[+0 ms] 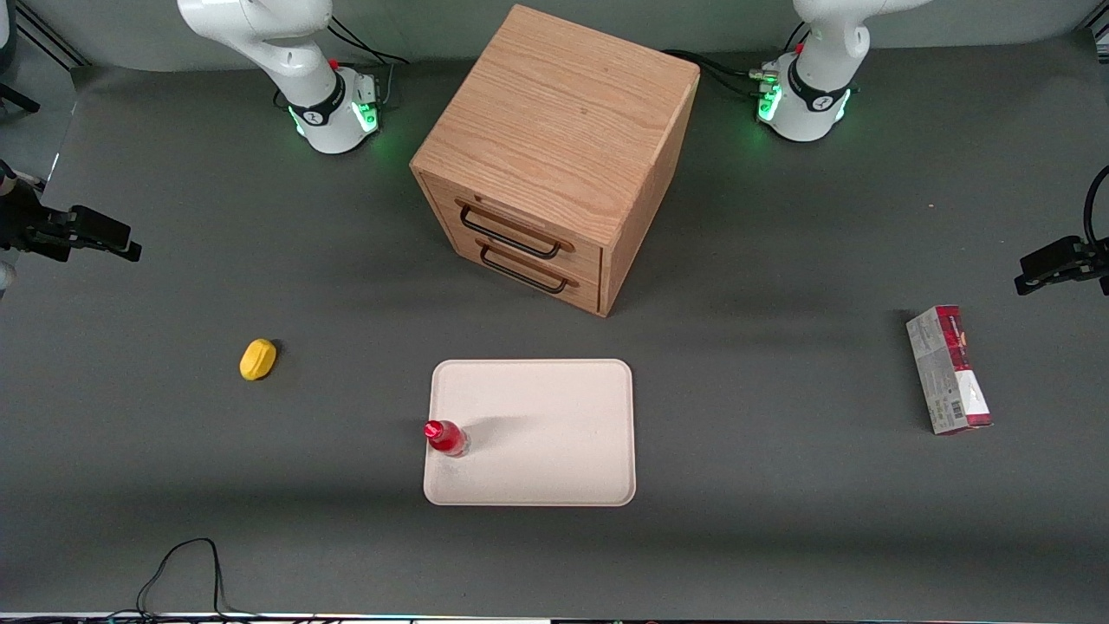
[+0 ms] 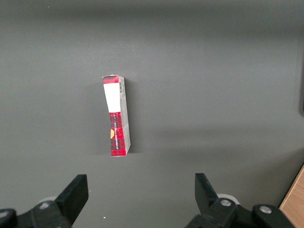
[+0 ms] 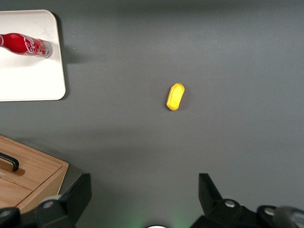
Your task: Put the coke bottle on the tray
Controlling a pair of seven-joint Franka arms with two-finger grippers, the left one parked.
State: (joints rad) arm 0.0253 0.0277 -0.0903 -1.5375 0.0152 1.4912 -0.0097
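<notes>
The gripper [image 3: 145, 199] is raised high over the working arm's end of the table, fingers [image 3: 76, 194] spread apart and holding nothing. Bare grey table [image 1: 780, 416] lies directly beneath it.

Surrounding items: a yellow lump [image 3: 175, 96] lies on the table near the point under the gripper, well apart from the tray [image 1: 554, 451]. A wooden drawer cabinet [image 1: 554, 147] with two black handles stands mid-table, farther from the front camera than the tray, with a gap between them. A red-and-grey carton [image 1: 949, 370] lies flat toward the parked arm's end.

The coke bottle [image 1: 445, 437] stands upright on the tray, just inside the rim on the working arm's side. It is well apart from the gripper, and nothing stands between them.
</notes>
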